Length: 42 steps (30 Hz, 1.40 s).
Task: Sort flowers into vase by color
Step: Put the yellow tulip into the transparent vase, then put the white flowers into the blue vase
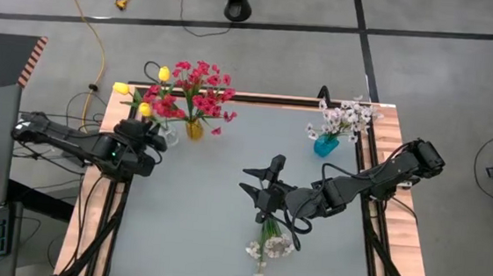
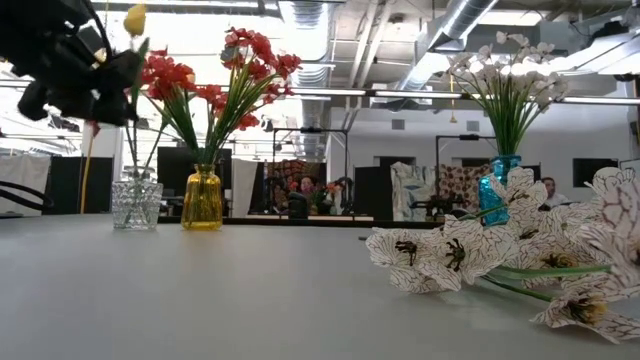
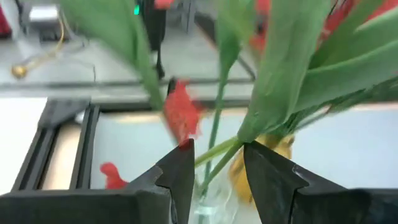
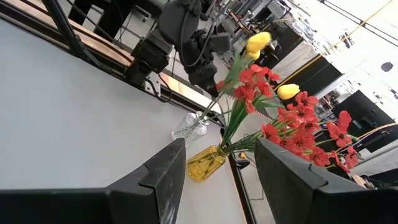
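Left gripper (image 1: 152, 136) hangs over the clear glass vase (image 2: 136, 203), fingers partly apart with green stems (image 3: 214, 134) of the yellow flowers (image 1: 147, 88) running between them; can't tell if it grips. Red flowers (image 1: 199, 88) sit in the yellow vase (image 1: 194, 130) just beside. Right gripper (image 1: 263, 180) open, empty, mid-table; loose white flowers (image 1: 271, 246) lie just beside it. More white flowers (image 1: 345, 118) stand in the blue vase (image 1: 325, 146), well apart.
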{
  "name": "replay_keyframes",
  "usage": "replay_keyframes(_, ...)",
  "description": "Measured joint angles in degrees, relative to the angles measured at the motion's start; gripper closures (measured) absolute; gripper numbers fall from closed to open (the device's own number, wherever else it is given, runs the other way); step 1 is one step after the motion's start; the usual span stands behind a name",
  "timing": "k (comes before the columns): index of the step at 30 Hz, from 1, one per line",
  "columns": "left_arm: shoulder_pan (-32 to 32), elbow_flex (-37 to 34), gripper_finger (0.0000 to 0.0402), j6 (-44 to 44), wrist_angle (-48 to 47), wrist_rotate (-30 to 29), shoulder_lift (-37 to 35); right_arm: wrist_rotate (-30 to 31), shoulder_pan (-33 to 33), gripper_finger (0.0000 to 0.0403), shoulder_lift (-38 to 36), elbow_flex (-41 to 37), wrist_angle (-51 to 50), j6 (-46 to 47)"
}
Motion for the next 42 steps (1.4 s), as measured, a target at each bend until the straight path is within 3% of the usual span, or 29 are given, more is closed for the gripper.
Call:
replay_keyframes(6, 0.3, 0.0, 0.0275, -0.4, -2.1, 6.3, -1.7, 0.0, 0.0, 0.0184, 0.0, 0.0, 0.0, 0.0)
replay_keyframes(24, 0.3, 0.0, 0.0291, 1.6, -4.6, 9.8, -10.9, 0.0, 0.0, 0.0184, 0.0, 0.0, 0.0, 0.0)
replay_keyframes(33, 0.3, 0.0, 0.0291, 4.0, -4.6, 20.5, -11.2, 0.0, 0.0, 0.0184, 0.0, 0.0, 0.0, 0.0)
replay_keyframes(42, 0.3, 0.0, 0.0291, 5.1, -4.1, 20.7, -11.2, 0.0, 0.0, 0.0184, 0.0, 0.0, 0.0, 0.0)
